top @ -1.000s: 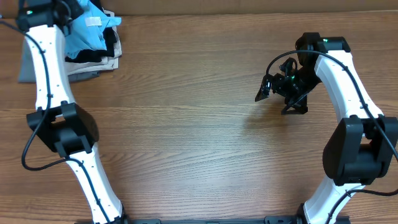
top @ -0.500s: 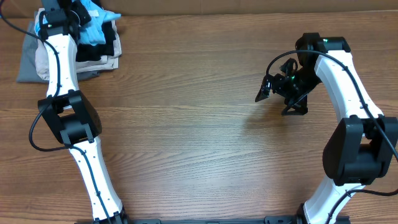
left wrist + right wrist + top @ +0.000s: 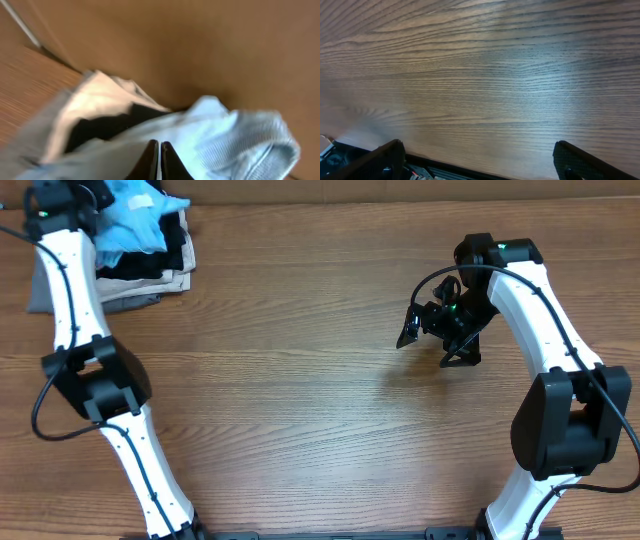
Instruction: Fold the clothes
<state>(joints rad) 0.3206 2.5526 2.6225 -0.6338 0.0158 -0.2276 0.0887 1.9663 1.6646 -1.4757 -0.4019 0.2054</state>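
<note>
Up at 11 o'clock on brown wood-grain bench (image 3: 300, 400): light sky-blue thin T-shirt (image 3: 128, 222) atop pile of folded black, beige and grey garments (image 3: 150, 278), pinched in closed left end effector (image 3: 159, 156). Right end effector (image 3: 432, 342) spread wide at 2 o'clock.

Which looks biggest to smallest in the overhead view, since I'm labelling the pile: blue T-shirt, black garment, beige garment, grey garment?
1. blue T-shirt, bunched on top of the pile
2. black garment
3. beige garment and grey garment: both mostly covered and too alike to rank.
</note>
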